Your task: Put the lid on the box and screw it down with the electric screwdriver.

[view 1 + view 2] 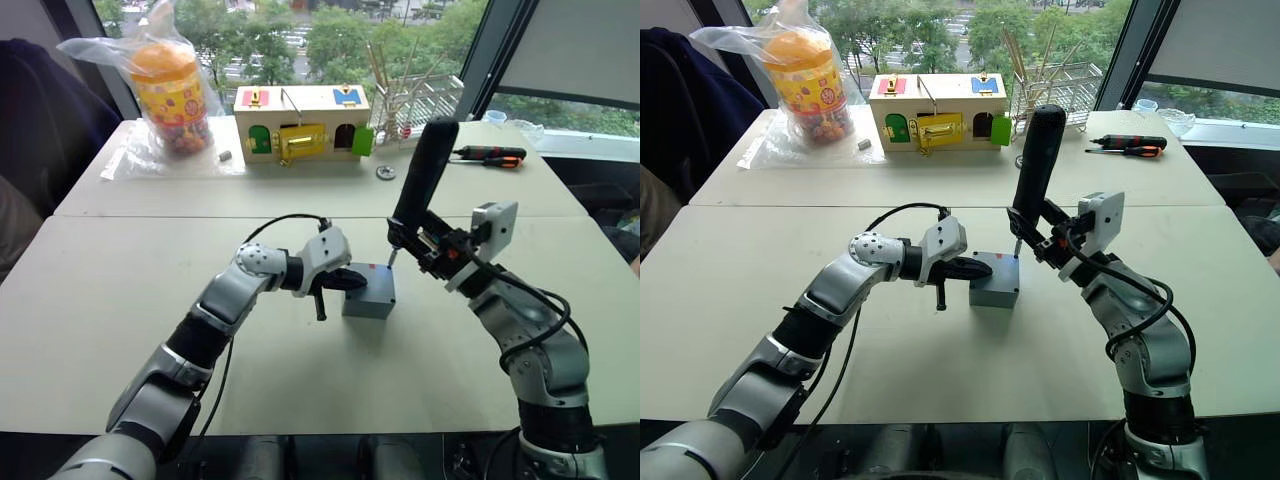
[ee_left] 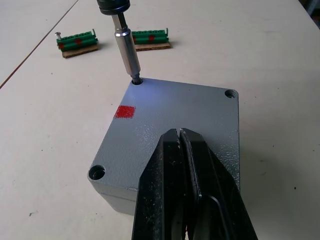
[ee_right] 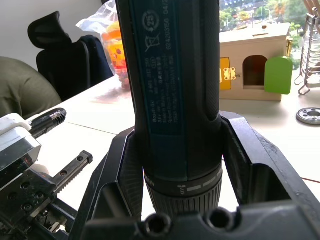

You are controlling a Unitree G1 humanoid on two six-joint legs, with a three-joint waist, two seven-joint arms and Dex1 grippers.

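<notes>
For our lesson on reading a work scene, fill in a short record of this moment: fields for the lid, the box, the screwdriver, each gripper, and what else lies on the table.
lid: seated on the box, red mark up
box: grey, on the near table
electric screwdriver: tilted, bit in the lid's corner hole by the red mark
left gripper: fingers shut, pressing on the lid
right gripper: shut around the screwdriver body
other corner holes: two in view, no screw seen
background: wooden box, green connector strips, hand screwdriver
</notes>
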